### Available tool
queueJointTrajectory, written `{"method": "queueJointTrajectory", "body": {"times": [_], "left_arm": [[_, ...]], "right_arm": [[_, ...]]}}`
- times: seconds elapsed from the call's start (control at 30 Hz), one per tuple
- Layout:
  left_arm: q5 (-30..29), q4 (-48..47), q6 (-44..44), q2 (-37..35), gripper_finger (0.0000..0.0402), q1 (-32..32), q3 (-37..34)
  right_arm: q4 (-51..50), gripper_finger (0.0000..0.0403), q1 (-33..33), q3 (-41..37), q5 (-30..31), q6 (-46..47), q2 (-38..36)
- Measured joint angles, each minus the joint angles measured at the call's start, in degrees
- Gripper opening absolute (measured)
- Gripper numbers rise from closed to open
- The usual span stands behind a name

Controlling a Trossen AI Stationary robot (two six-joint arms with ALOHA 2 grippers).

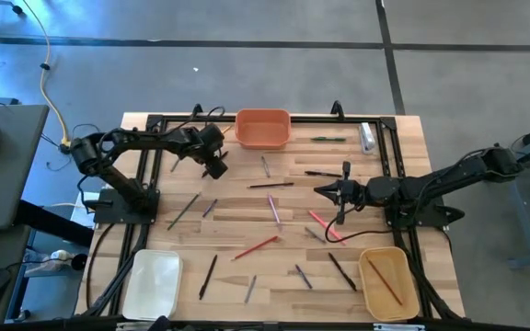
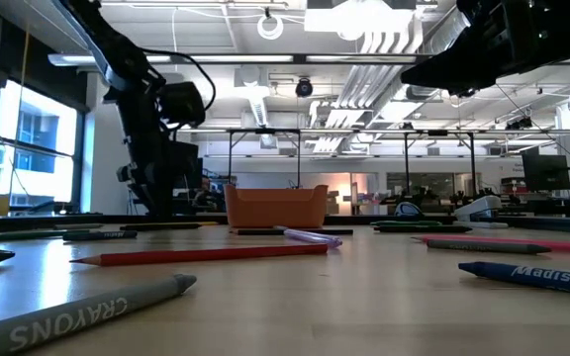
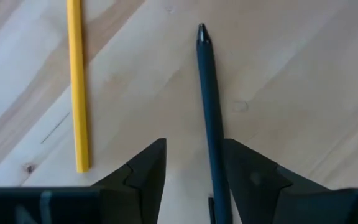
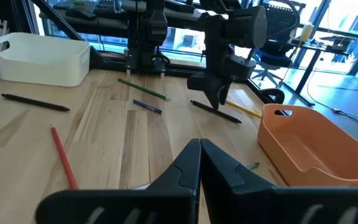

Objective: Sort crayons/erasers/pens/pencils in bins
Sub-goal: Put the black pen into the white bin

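Bins: three on the surface [image 1: 247, 207] — white bin [image 1: 152, 283] lower left, orange bin [image 1: 263, 129] top centre, tan bin [image 1: 389, 283] lower right holding one red stick [image 1: 385, 280].
Loose sticks: about twenty, spread mid-frame.
Left pincer [image 1: 215, 168]: upper left, fingers apart astride a dark pen [image 3: 209, 93], beside one yellow pencil [image 3: 78, 81].
Right pincer [image 1: 320, 190]: right of centre, closed, empty.

Sticks [image 1: 256, 247] scattered flat across the bench [image 1: 228, 207]; orange bin [image 1: 263, 128] at far edge, white bin [image 1: 152, 283] and tan bin [image 1: 389, 282], holding one red stick, at near corners.

Bright ceiling lights glare overhead; nearest crayon [image 2: 77, 311] legible
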Motion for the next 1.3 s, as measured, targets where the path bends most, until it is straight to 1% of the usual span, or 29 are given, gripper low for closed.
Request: {"method": "queueJointTrajectory", "body": {"times": [0.2,0.3,0.63,0.73,0.87,1.07,1.17,1.3], "left_arm": [[0.36,-0.53,0.42,-0.13,0.0120,0.00,0.00],[0.36,-0.65,0.44,-0.13,0.0115,0.00,0.00],[0.39,-0.70,0.44,-0.13,0.0145,0.00,0.00],[0.99,-2.94,0.64,-0.13,0.0153,0.00,0.74],[0.89,-9.27,1.92,-0.15,0.0158,-0.80,4.45],[1.58,-17.43,2.42,0.21,0.0159,-3.03,12.35],[1.83,-20.69,1.75,3.15,0.0159,-3.21,16.35],[0.57,-23.86,1.84,9.70,0.0159,-2.31,21.16]], "right_arm": [[0.00,0.0000,0.00,0.00,0.00,-0.06,0.00],[0.00,0.0000,0.00,0.00,0.00,-0.05,0.00],[0.01,0.0000,0.00,0.00,0.00,-0.06,0.00],[0.02,0.0000,0.00,0.00,0.00,-0.06,0.00],[0.02,0.0000,0.00,0.00,0.00,-0.06,0.00],[0.02,0.0000,0.00,0.00,0.02,-0.06,0.00],[0.07,0.0000,0.00,0.00,0.02,-0.06,0.01],[0.34,0.0000,0.00,0.00,0.02,-0.07,0.02]]}}
